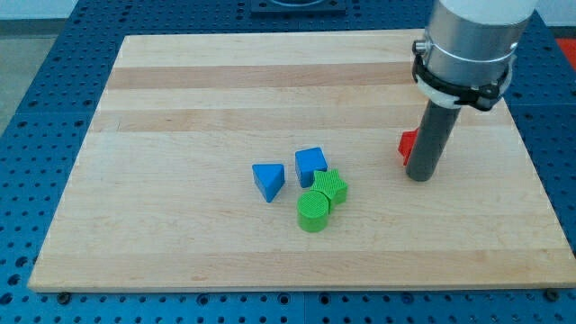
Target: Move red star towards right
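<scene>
The red star (407,144) lies on the wooden board (180,108) at the view's right, mostly hidden behind my rod; only its left part shows. My tip (419,177) rests on the board just right of and slightly below the red star, touching or nearly touching it.
A cluster sits near the board's middle: a blue triangle (268,181), a blue cube (310,166), a green star-like block (330,185) and a green cylinder (313,211). The board's right edge (540,180) lies beyond my tip. A blue perforated table surrounds the board.
</scene>
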Robot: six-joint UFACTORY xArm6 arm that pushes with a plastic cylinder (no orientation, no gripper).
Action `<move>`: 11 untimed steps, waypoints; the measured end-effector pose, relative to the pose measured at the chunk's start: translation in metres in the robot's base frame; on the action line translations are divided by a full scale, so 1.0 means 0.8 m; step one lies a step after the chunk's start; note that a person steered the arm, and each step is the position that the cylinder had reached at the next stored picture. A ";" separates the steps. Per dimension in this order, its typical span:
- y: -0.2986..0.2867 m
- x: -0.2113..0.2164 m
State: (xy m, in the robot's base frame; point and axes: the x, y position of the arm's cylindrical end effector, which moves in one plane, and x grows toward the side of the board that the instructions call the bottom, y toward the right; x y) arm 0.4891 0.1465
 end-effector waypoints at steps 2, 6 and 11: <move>-0.051 0.034; -0.029 -0.038; 0.031 -0.010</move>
State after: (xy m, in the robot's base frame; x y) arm 0.4811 0.1716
